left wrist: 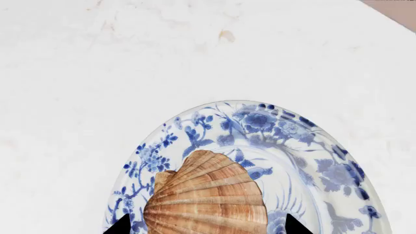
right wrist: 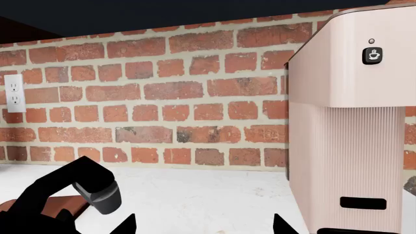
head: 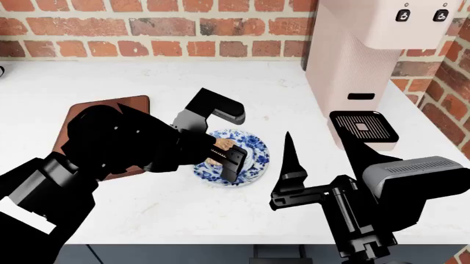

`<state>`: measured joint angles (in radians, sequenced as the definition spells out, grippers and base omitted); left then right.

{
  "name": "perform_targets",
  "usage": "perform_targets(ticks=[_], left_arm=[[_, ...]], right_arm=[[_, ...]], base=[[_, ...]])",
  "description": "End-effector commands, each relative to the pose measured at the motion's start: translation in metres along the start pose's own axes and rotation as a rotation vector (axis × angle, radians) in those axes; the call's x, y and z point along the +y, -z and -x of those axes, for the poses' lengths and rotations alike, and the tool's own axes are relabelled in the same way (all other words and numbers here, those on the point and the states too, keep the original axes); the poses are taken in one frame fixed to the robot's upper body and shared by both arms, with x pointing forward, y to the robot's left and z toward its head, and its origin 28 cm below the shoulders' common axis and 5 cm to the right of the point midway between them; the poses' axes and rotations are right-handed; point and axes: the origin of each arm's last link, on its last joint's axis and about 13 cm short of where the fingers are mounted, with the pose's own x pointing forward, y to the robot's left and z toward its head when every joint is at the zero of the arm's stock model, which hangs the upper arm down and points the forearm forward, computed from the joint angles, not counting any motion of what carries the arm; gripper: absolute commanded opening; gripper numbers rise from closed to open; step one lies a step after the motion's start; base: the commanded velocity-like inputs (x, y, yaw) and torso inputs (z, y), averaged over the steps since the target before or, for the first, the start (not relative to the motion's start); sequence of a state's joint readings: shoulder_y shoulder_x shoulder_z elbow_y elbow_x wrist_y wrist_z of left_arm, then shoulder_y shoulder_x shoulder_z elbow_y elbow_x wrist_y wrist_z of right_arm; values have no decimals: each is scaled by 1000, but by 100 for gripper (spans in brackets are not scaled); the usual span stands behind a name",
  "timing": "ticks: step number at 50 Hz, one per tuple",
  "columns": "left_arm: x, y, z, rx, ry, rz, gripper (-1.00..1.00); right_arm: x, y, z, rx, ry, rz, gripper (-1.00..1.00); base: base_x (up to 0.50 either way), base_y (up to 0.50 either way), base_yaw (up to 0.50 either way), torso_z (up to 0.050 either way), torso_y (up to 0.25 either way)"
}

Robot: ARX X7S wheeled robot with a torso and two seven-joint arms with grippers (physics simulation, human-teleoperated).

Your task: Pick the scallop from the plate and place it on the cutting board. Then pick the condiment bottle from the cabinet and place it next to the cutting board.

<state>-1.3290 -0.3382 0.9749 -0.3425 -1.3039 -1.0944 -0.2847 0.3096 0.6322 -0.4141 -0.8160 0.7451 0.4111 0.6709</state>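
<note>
Black right gripper (head: 288,165) hovers nearest, fingers spread, holding nothing. Beyond it the left gripper (head: 224,157) straddles the tan scallop (left wrist: 206,197) with jaws parted; the shell lies flat on the blue-and-white plate (left wrist: 338,170). Its hinge direction in the scene is unclear. Farther left, the reddish cutting board (head: 129,104).

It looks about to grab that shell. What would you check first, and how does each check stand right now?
1. Scallop on the plate: ok.
2. Left gripper open, a tip on either side of the scallop: ok.
3. Tips low enough to grip: cannot tell.
4. Cutting board free for the scallop: cannot tell, the arm covers most of it.
5. Right gripper away from the plate: ok.
</note>
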Motion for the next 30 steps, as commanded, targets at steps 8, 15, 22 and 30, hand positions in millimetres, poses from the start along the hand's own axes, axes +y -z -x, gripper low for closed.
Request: perform_targets(ticks=[8, 15, 22, 30], left_arm=[[2, 6, -8, 21, -13, -1, 100], [1, 9, -10, 26, -13, -5, 100], [-1, 10, -11, 30, -5, -15, 100], [-4, 11, -9, 14, 3, -34, -100]], right_arm=[[0, 0, 1, 1, -1, -1, 100], [0, -1, 1, 0, -1, 0, 100], [0, 0, 0, 0, -1, 0, 100], [0, 0, 0, 2, 1, 0, 100]], base=[[0, 0, 0, 0, 0], [0, 0, 0, 0, 0], [0, 0, 0, 0, 0], [0, 0, 0, 0, 0]])
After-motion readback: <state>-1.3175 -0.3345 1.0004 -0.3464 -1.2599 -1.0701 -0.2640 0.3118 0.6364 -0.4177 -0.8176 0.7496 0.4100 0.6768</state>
